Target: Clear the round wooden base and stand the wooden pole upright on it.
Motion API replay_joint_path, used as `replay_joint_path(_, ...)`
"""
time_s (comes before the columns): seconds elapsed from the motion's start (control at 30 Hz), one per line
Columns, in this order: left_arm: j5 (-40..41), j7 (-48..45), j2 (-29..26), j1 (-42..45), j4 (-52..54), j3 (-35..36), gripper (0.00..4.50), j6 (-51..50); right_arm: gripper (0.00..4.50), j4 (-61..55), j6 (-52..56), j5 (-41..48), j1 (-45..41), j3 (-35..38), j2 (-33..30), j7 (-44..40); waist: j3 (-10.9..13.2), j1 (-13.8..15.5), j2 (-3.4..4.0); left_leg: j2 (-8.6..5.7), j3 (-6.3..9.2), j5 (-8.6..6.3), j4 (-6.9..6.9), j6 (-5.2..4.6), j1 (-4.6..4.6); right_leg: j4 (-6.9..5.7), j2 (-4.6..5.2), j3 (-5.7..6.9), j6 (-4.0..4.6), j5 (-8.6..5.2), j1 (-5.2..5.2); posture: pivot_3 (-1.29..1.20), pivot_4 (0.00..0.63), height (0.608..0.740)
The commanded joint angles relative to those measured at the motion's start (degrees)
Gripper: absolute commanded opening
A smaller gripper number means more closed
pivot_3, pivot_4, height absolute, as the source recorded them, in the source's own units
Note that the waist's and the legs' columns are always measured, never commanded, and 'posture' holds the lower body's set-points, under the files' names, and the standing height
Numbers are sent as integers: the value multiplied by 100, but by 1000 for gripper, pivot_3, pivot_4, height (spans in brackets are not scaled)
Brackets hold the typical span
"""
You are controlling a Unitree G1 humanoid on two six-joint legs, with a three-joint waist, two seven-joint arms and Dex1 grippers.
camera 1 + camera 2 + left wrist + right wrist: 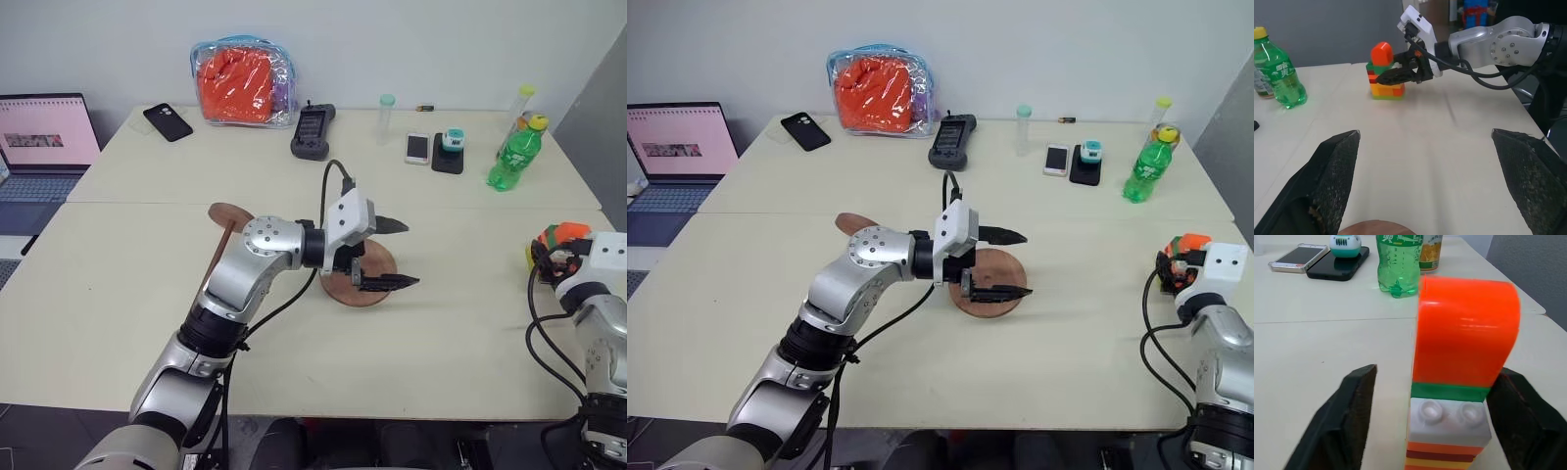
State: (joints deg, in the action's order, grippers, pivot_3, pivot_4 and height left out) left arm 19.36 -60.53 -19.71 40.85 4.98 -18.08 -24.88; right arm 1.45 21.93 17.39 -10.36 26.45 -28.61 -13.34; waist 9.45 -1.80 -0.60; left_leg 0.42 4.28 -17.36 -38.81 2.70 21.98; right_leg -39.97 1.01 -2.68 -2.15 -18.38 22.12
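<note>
Left arm stretched across the cream table (118, 294), left gripper (392, 253) gaping wide, empty, pointing right over the round wooden base (376, 264) mid-table. Right gripper (1400, 73) at the right edge, fingers spread around the block tower (1462, 377), one side apart from it. The wooden pole (217, 250) lies left of the base.

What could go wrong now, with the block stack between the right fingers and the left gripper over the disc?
The right gripper is open around the block stack near the table edge; pulling back crookedly may topple it. The open left gripper above the round wooden base could push it.
</note>
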Motion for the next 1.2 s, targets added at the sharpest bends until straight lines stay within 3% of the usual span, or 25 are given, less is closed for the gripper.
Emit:
replay_joint_path(0.03,67,-2,-42,71,154,137,4500,-16,4429,-650,1,154,29,257,-136,22,0,0,0,0,1,0,0,0,0,0,0,0,0,0,0,0,150,740)
replay_joint_path(0.2,-19,464,-178,105,305,538,4500,-78,4429,-1420,191,247,-12,613,-638,-59,2,6,5,0,2,0,0,0,1,1,0,1,0,0,0,0,150,740)
replay_joint_path(0.33,-59,1130,-406,183,606,1100,4500,-448,4429,-2001,593,855,-153,729,-1310,-754,5,-5,8,1,4,-1,-1,-1,2,2,0,0,0,0,0,0,150,740)
replay_joint_path(0.47,116,1307,-1168,67,1043,1602,4500,-1395,4429,-2618,740,1435,-64,440,-1861,-1765,5,-24,8,11,7,-1,2,-2,-2,2,-15,4,0,0,-2,0,150,740)
replay_joint_path(0.57,494,1273,-1623,-43,1348,1928,4500,-2164,4429,-2857,704,1643,-99,272,-1933,-2091,6,-6,6,14,15,-2,1,-2,-1,5,-15,11,0,0,-6,0,150,740)
replay_joint_path(0.7,-23,1578,-2729,-243,1122,2394,4500,-2447,4429,-3286,759,2172,-264,-733,-2044,-3156,11,-16,3,13,18,-2,0,-2,-2,5,-11,13,0,0,-5,0,150,740)
replay_joint_path(0.93,63,1342,-3501,-516,547,2128,4500,-3307,4429,-3267,961,2305,-484,-1796,-2149,-3968,21,60,-14,4,32,-2,-6,-2,7,11,-2,30,0,-1,-8,0,150,740)
replay_joint_path(1.2,-194,1365,-3561,194,-475,1336,4500,-4000,4429,-3191,865,2051,-836,-2624,-1697,-4091,27,32,-24,6,34,-2,-6,-2,8,9,-6,33,0,-1,-5,0,150,740)
